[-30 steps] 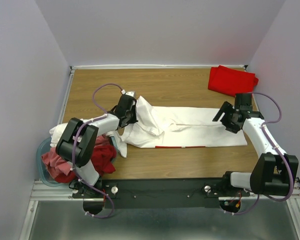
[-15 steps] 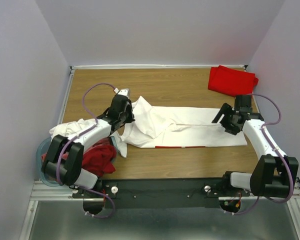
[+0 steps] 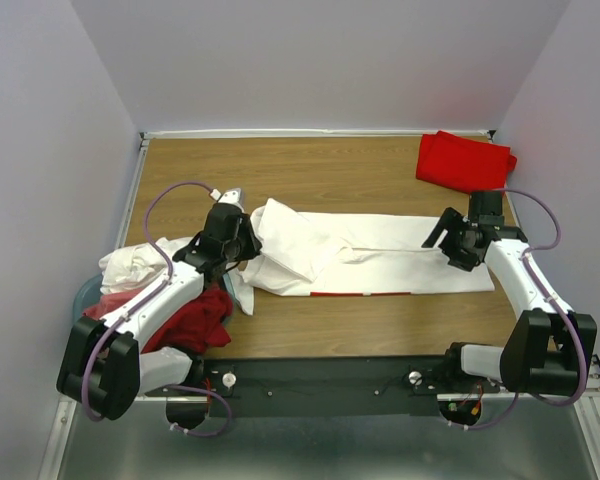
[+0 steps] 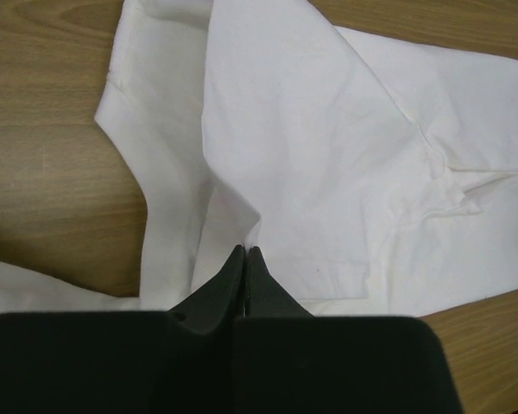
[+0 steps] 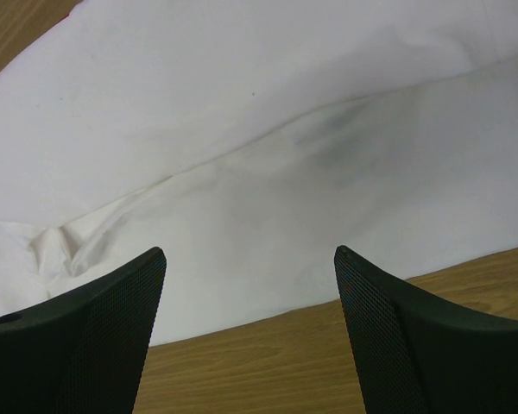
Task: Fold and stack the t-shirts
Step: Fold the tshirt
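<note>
Presently on my screens: two arms, one spread shirt, one folded shirt, one heap.
left gripper [image 4: 244, 253]: fingers pressed together. I read it as pinching a fold of the white t-shirt, since the creases run straight up to the tips.
white t-shirt [image 3: 380, 255]: laid lengthwise on the table [image 3: 330, 170], reaching from the left gripper's tips across to beneath the right gripper. The end at the left gripper is doubled back on itself in a raised flap.
red strip [image 3: 360, 293]: a thin line along the shirt's near edge, between the two grippers. I cannot tell what it is.
right gripper [image 5: 250, 259]: fingers spread wide, holding nothing. It is poised over the shirt's right end with white cloth ahead of both fingers and bare wood back toward the wrist. I cannot tell whether it touches the cloth.
red t-shirt [image 3: 463, 160]: folded, lying beyond the right gripper toward the far corner, apart from the white one.
heap of t-shirts [image 3: 195, 322]: behind the left gripper, alongside its forearm. White cloth lies nearest the gripper, dark red toward the table's near edge, and pink on the outer side.
tub [image 3: 83, 297]: a pale blue rim showing under the heap, on the outer side of the left arm.
</note>
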Robot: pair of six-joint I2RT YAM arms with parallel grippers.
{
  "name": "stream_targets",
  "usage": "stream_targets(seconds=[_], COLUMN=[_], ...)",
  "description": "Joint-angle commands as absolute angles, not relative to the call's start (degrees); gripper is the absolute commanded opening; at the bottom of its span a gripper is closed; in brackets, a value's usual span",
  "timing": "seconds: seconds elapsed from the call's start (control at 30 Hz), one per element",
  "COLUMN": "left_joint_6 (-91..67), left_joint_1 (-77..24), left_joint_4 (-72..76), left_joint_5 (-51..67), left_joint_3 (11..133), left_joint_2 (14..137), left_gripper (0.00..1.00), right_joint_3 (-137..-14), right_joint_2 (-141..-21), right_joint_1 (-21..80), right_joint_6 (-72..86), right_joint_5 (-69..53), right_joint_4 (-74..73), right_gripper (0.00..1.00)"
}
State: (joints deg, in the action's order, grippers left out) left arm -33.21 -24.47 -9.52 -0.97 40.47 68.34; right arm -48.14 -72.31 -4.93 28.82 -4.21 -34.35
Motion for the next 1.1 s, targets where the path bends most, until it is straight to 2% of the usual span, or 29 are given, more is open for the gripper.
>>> stream_targets(seconds=[0.0, 0.3, 0.67, 0.8, 0.83, 1.07], left_joint_6=[-35.68, -40.6, -42.71, -43.59, -43.42, -43.68], left_joint_1=[-24.43, -25.57, -25.93, -26.28, -26.37, -26.89], left_joint_4=[-12.83, -16.25, -18.99, -19.07, -19.77, -20.3], left_joint_5=[2.72, 4.49, 5.44, 4.93, 4.23, 3.78], left_joint_3=[38.33, 34.98, 31.99, 31.2, 31.29, 31.46], left_joint_2=[66.27, 60.13, 57.13, 55.37, 55.2, 54.84], left_gripper=[0.0, 0.0, 0.0, 0.0, 0.0, 0.0], right_joint_3=[-47.99, -48.69, -51.93, -53.78, -54.4, -61.25], right_joint_2=[-72.51, -71.37, -75.75, -81.02, -82.17, -91.93], right_joint_1=[-4.48, -0.09, 27.05, 35.84, 38.82, 45.88], right_joint_6=[28.3, 31.11, 44.19, 48.24, 48.86, 50.8], right_joint_5=[-6.15, -6.51, -3.43, -3.08, -2.9, -1.23], right_joint_4=[-34.54, -34.19, -29.98, -26.55, -25.76, -23.65], right_gripper=[0.86, 0.86, 0.83, 0.79, 0.74, 0.61])
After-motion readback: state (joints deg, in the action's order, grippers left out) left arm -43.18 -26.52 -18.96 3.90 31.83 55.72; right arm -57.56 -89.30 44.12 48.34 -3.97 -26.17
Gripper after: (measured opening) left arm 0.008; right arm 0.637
